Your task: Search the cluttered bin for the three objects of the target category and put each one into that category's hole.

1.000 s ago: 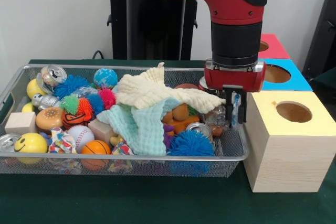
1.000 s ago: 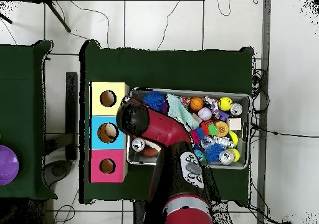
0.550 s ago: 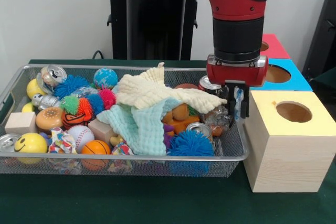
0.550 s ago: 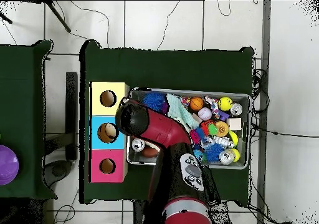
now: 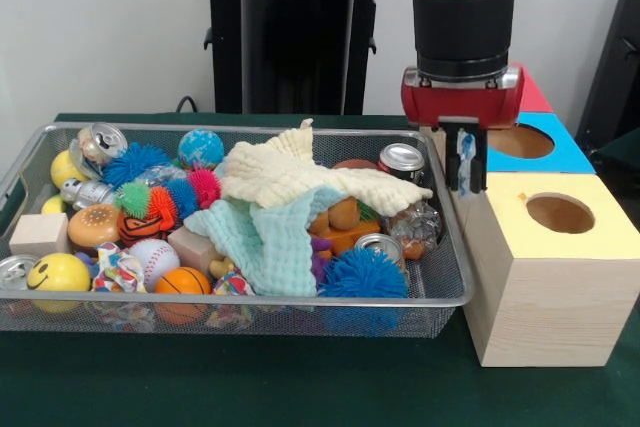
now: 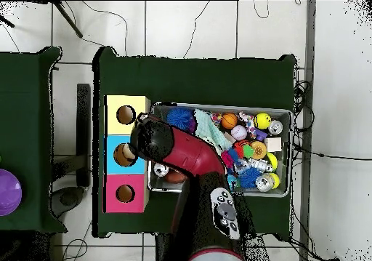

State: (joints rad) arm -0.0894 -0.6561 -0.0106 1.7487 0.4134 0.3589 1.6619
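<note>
Since the earlier frame, the tool [image 5: 458, 167] has risen out of the bin [image 5: 250, 299] and shifted toward the boxes.

In the front view, it hangs over the bin's end rim, just beside the yellow box [image 5: 545, 287] and in front of the blue box [image 5: 560, 152]. A slim pale-blue strip stands upright in it, long axis vertical. This is a carried object, and the tool is clenched on it. The yellow hole [image 5: 559, 213] looks empty. The bin remains crowded with balls, cans and two cloths [image 5: 290, 192], so most of the search appears to be left.

In the overhead view, the arm [image 6: 182, 153] hides the tool, reaching over the bin's edge beside the blue box's hole [image 6: 123, 155]. Something light tan shows inside the blue box's hole, nothing inside the others.
</note>
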